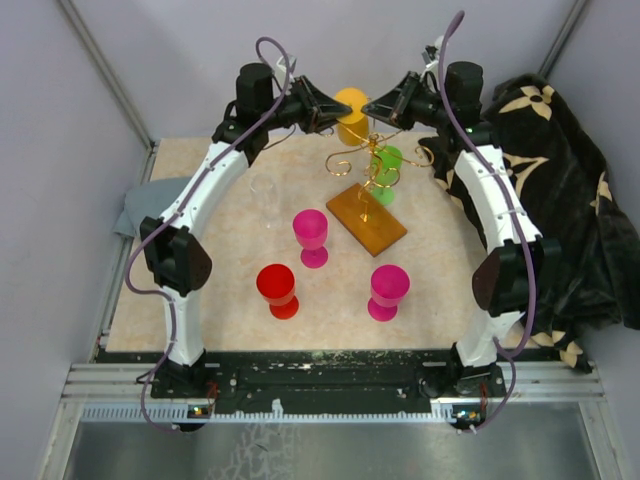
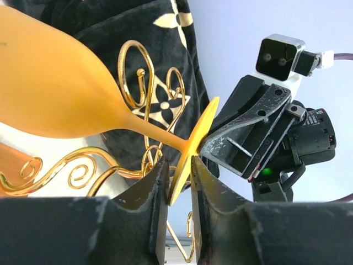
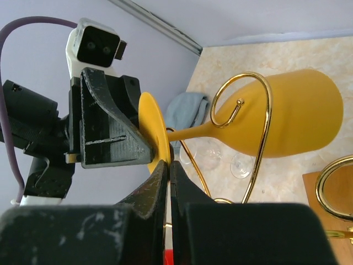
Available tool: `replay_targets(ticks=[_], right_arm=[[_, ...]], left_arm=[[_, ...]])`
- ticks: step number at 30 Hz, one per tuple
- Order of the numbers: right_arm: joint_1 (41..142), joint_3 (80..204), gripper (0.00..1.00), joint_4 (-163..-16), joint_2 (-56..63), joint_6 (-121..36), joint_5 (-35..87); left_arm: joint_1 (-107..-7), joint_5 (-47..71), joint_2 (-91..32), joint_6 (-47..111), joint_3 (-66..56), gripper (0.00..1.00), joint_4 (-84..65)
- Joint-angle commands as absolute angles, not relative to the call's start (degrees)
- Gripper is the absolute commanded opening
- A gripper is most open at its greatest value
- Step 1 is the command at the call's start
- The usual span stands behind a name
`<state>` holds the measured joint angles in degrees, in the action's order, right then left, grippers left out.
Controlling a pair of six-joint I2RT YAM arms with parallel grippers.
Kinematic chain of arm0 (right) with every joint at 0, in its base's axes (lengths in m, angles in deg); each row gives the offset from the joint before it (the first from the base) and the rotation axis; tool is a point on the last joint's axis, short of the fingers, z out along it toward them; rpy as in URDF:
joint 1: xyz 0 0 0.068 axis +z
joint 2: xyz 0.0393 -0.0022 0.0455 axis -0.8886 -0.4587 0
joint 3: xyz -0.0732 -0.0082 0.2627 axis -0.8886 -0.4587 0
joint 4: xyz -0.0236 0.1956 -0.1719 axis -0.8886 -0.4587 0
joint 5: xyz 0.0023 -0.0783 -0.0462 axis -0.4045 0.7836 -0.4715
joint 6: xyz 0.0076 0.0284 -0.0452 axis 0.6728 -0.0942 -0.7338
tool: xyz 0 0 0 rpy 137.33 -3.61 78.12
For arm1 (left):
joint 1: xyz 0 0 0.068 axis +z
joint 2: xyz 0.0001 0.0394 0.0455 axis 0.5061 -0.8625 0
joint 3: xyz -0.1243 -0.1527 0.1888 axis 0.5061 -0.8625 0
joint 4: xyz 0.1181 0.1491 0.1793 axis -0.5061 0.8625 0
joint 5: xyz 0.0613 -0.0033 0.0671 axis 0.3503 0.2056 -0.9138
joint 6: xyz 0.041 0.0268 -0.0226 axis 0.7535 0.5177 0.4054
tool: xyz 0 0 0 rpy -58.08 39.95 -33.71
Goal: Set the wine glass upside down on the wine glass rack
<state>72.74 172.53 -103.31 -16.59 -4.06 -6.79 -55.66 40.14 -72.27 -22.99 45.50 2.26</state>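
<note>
The left pincer [image 2: 179, 182] is opening around the foot of the wine glass [image 2: 55, 88]. The right pincer [image 3: 168, 176] appears nipped on the same rim. The glass hangs upside down by the top scrolls of the wine glass rack [image 1: 372, 180]. Best to keep the bowl down and slide the stem into a curl.

Wine glass [image 1: 351, 118]: yellow-orange, held up at the back of the table [image 1: 225, 315], just behind the rack's top.
Left gripper [image 1: 332, 107]: comes in from the left, its tip at the glass.
Right gripper [image 1: 370, 108]: comes in from the right, its tip at the glass; fingers shut, the left gripper's slightly open.
Wine glass rack [image 1: 364, 222]: gold wire tree on an amber base set at an angle.
Green glass [image 1: 387, 160]: among the rack's wires.
Upright glasses: magenta glass [image 1: 311, 236] beside the base, red glass [image 1: 277, 290], second magenta glass [image 1: 388, 291], clear glass [image 1: 265, 192] at left.
Cloths: dark patterned cloth [image 1: 565, 200] at right, grey cloth [image 1: 140, 208] at left.
</note>
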Motion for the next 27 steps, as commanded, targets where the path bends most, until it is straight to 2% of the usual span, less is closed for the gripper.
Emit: replay_targets(ticks=[1,11,27], right_arm=[[73.6,171.7,0.00,-100.6,-13.4,-3.8,-8.1],[73.5,169.8,0.00,-100.3,-12.2,-3.3,-7.8],[68.2,166.1,0.00,-98.4,-8.2,-1.0,-8.8]], left_arm=[[-55.6,39.5,-68.5,-21.4,45.2,0.30,3.2],[-54.9,39.6,-67.6,-21.4,43.9,0.38,3.3],[-53.8,39.2,-67.2,-20.9,42.8,0.42,4.1]])
